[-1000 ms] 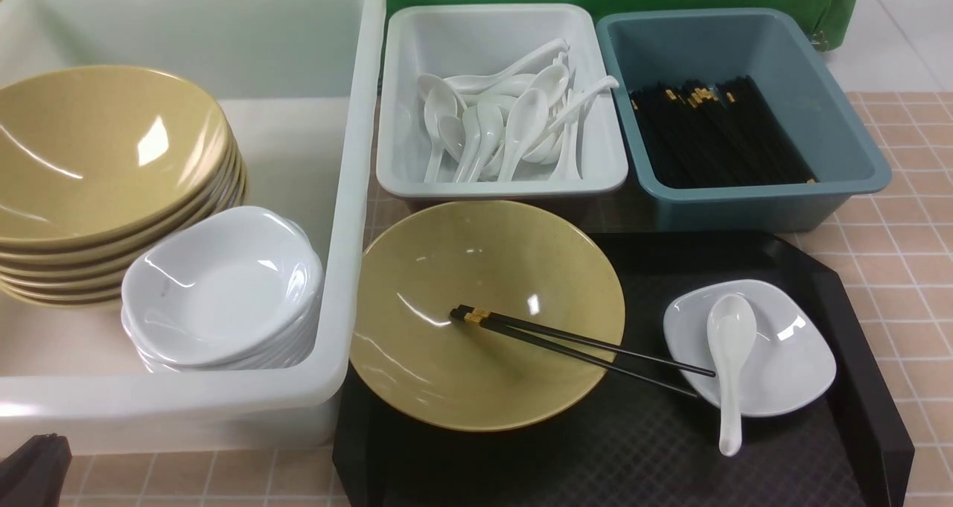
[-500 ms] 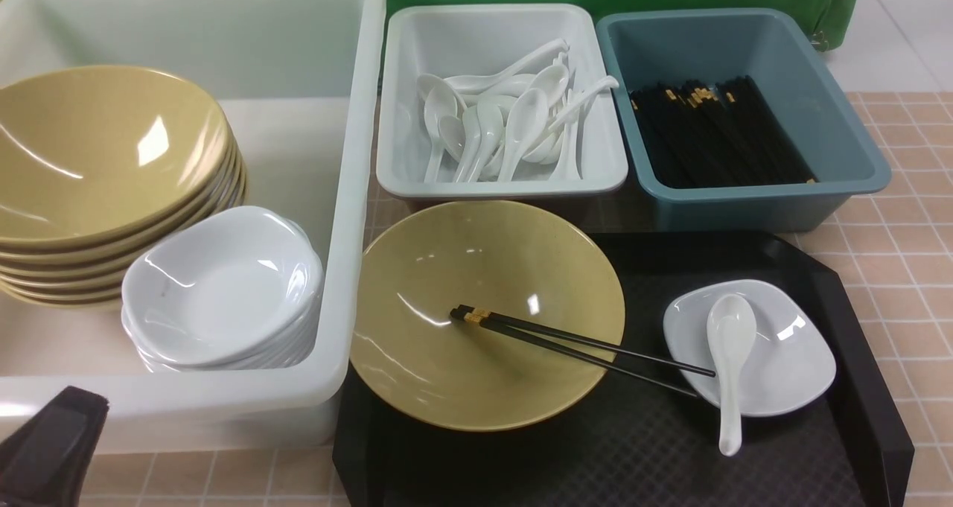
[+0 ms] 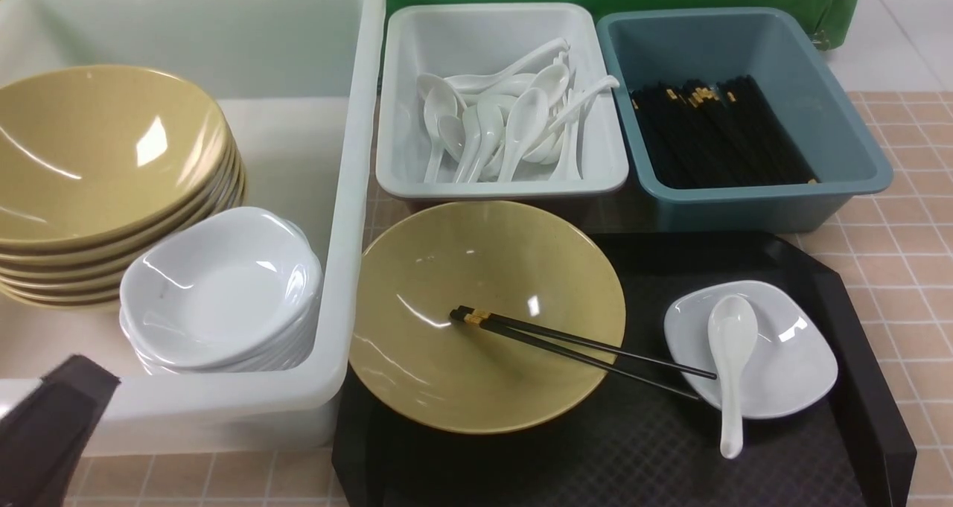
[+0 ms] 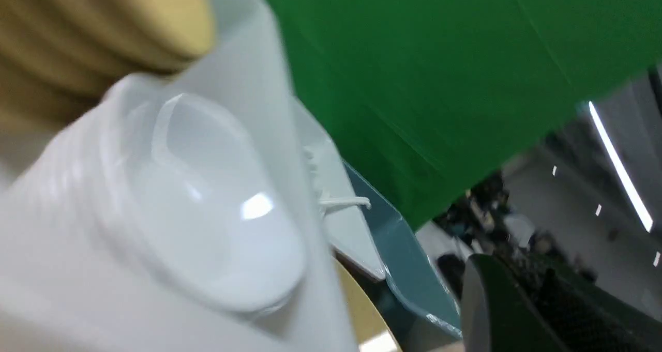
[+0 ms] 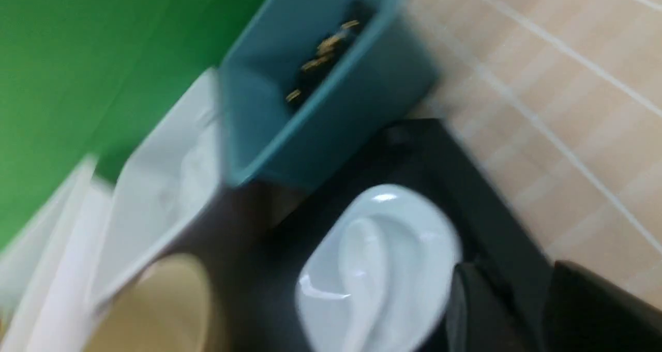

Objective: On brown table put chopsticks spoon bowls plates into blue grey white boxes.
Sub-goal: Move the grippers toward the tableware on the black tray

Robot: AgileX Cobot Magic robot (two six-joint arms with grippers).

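**Left pincer clenched before the tub wall; right pincer short of the tray's plate**

Left pincer (image 3: 52,418): clenched, raised at the near left, over the strip of counter (image 3: 223,477) in front of the white tub (image 3: 350,194). Just beyond it, the tub's near wall. Past that rim, ahead and slightly right, a stack of plates (image 3: 223,291). Farther ahead, a stack of bowls (image 3: 97,157), the two stacks touching. Open tub floor behind both stacks, up to the far and right walls.

Well to its right, a black tray (image 3: 633,447), left edge tight against the tub's outer wall. On the tray, a single bowl (image 3: 447,269), one side of its rim hard by that wall, far side close under the grey bin (image 3: 394,120). Chopsticks (image 3: 581,343) with gold-banded ends down in the bowl, shafts over its rim, tips at the edge of the lone plate (image 3: 797,365).

Right pincer (image 5: 532,295): blurred, jaws part open. Just ahead of it, the lone plate, with the spoon (image 3: 733,343) scoop-down in the dish and handle over the near rim onto the tray. Beyond the plate, the blue bin (image 3: 744,209) with bundled chopsticks (image 3: 715,135). Beside that, toward the left pincer, the grey bin with a heap of spoons (image 3: 491,120). On the right pincer's outer side, the tray's raised rim, then bare counter tiles.
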